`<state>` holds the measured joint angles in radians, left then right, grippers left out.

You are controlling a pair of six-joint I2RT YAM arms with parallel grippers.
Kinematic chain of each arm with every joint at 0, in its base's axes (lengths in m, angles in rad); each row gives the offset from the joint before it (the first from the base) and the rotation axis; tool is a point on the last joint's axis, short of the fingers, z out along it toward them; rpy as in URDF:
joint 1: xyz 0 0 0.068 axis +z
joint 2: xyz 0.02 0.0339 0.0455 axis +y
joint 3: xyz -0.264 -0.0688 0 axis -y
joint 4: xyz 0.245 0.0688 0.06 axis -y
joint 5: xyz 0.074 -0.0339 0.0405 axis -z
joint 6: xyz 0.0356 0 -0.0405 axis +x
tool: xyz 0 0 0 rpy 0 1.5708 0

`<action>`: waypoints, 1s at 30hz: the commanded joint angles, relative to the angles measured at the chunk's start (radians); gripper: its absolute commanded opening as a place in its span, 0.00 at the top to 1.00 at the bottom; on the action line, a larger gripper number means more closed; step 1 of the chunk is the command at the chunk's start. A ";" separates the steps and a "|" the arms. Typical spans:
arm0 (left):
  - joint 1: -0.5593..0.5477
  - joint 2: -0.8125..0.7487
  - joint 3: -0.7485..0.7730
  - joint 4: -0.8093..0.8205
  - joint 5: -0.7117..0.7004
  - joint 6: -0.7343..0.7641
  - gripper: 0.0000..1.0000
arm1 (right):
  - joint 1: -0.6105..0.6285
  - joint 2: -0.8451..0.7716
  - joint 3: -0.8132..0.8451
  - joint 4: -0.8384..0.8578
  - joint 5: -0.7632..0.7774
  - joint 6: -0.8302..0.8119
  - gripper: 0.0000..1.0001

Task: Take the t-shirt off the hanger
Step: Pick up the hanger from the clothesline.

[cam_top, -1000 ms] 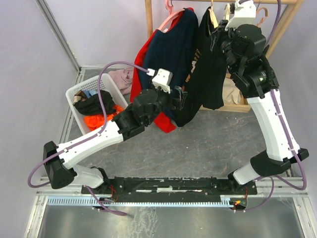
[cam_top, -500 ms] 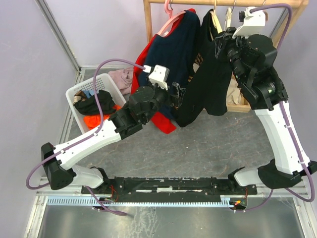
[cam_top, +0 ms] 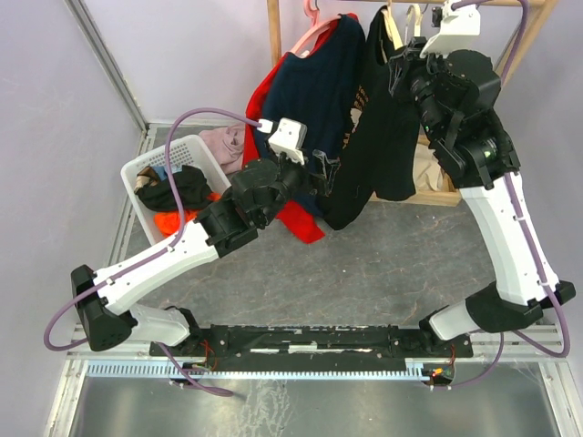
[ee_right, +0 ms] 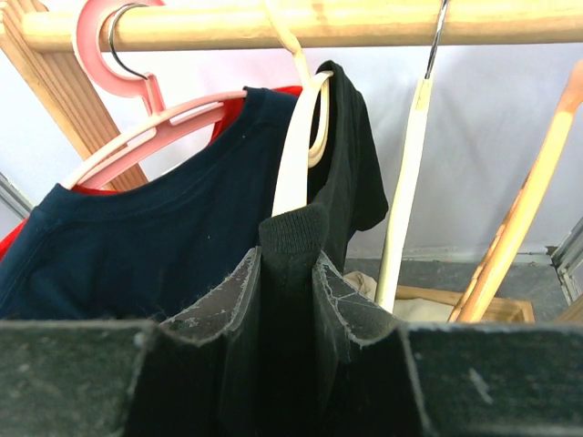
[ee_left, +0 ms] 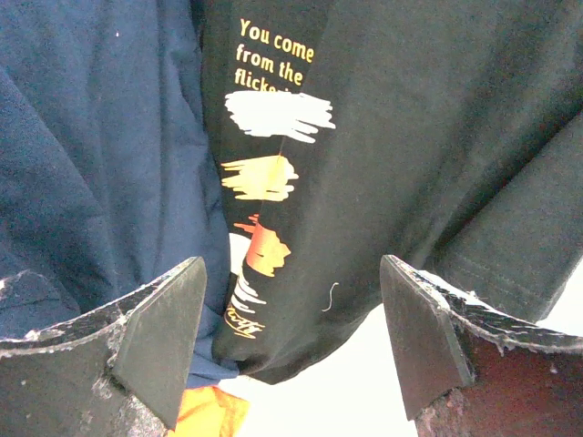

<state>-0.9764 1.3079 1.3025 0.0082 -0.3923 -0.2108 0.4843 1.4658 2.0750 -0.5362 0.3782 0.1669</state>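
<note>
On the wooden rail (ee_right: 364, 23), the black t-shirt (cam_top: 383, 146) hangs from a cream hanger (ee_right: 296, 155). Right gripper (ee_right: 290, 264) pinches its collar; left gripper (ee_left: 291, 273) (fingers spread wide) faces the hem, gripping nothing.

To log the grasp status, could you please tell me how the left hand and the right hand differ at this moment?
The left hand stands open and empty; the right hand is shut on the collar of the black t-shirt. The left hand faces the shirt's printed lower part, while the right hand is up by the cream hanger. Both are aimed at the same shirt.
</note>
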 commanded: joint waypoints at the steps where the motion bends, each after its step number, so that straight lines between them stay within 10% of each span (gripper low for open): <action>1: 0.009 -0.029 0.011 0.022 -0.023 -0.013 0.17 | 0.001 0.005 0.102 0.111 0.006 -0.016 0.99; 30: 0.078 0.284 0.552 -0.138 0.194 0.077 0.16 | 0.002 -0.570 -0.520 0.258 -0.176 -0.005 0.99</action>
<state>-0.9043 1.5631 1.7672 -0.1219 -0.2554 -0.1699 0.4843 0.9733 1.5711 -0.4583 0.2253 0.1780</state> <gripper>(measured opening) 0.834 0.302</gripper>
